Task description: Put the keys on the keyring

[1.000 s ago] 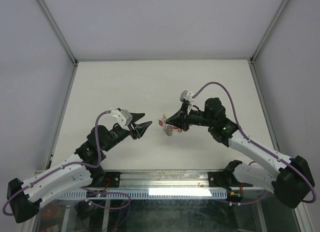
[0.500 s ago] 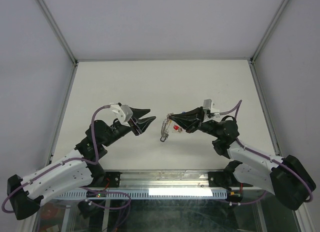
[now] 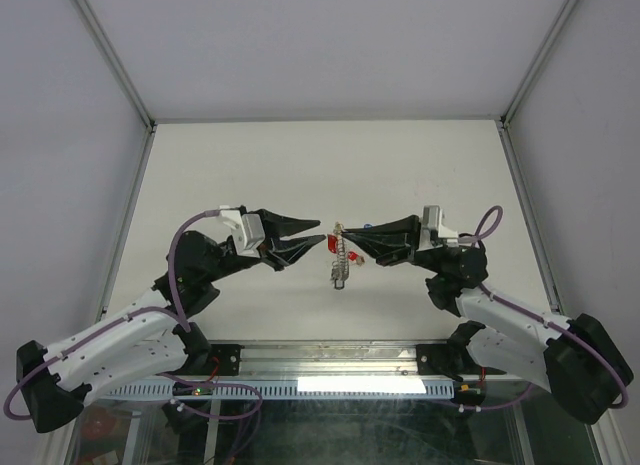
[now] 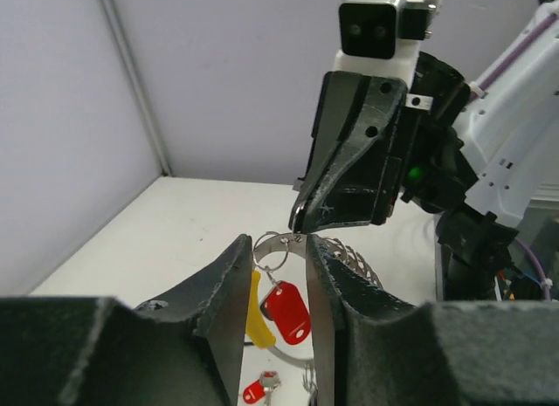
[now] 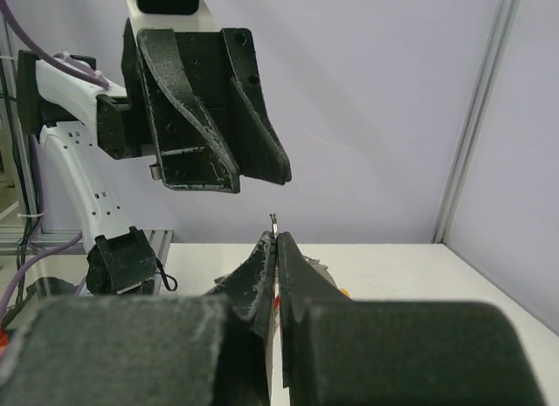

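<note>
Since the earlier frames, the left gripper (image 3: 320,232) has been advanced toward the centre of the table (image 3: 300,165), and the keyring (image 3: 341,259) has been swung to hang downward. The left gripper's jaws are shown partly spread, its tips just beside the ring's top; whether they touch cannot be told. Beyond its fingers (image 4: 229,288), a red-tagged key (image 4: 288,310) and a yellow key or tag are seen hanging. The right gripper (image 3: 346,232) is pressed together, pinching the keyring's upper edge, by which it is held above the table.
</note>
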Controlling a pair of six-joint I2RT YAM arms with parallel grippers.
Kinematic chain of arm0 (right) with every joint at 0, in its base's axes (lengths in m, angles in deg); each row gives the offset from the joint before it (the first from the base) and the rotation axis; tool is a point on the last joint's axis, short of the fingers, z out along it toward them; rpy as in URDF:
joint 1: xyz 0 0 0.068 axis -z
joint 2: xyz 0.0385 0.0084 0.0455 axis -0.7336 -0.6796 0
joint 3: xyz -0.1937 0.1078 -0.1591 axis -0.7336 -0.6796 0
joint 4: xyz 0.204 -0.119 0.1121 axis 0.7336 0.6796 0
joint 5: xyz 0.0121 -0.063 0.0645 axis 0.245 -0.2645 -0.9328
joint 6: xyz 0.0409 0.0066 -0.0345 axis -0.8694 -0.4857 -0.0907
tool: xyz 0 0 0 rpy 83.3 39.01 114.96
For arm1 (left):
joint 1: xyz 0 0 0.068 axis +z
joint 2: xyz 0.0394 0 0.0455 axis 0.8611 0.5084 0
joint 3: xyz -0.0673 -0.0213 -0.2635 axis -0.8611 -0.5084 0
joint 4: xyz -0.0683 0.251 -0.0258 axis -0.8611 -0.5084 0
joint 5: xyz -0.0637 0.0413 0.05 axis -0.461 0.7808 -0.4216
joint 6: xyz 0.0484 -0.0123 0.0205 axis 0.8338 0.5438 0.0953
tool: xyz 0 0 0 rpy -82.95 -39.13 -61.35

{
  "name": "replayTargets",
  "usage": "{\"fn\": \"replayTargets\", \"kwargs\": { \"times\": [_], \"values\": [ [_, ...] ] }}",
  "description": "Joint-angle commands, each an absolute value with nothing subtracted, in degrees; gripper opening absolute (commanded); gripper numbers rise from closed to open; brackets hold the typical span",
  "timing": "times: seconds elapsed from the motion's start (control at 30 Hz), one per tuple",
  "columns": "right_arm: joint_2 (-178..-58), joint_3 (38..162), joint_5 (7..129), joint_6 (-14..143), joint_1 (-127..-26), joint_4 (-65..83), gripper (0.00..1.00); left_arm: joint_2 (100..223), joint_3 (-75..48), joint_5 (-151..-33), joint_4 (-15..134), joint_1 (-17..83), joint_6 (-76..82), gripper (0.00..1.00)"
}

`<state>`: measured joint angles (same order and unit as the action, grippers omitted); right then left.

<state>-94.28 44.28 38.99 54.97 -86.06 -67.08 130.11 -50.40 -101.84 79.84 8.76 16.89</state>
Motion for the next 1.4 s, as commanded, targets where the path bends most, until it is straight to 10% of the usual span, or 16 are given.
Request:
{"fn": "replayTargets", "kwargs": {
  "times": [0.0,0.57,1.37],
  "values": [
    [-92.0,49.2,36.4,56.5,-86.5,-68.8,0.00,132.9,-45.8,-112.0,84.1,8.5,18.9,0.29],
    [-92.2,51.7,34.7,59.5,-88.1,-66.6,0.00,137.4,-41.5,-116.0,79.2,8.4,21.1,0.29],
    [-91.2,52.4,32.1,59.7,-88.9,-64.8,0.00,139.2,-40.5,-116.3,75.7,8.4,23.1,0.00]
  ]
}}
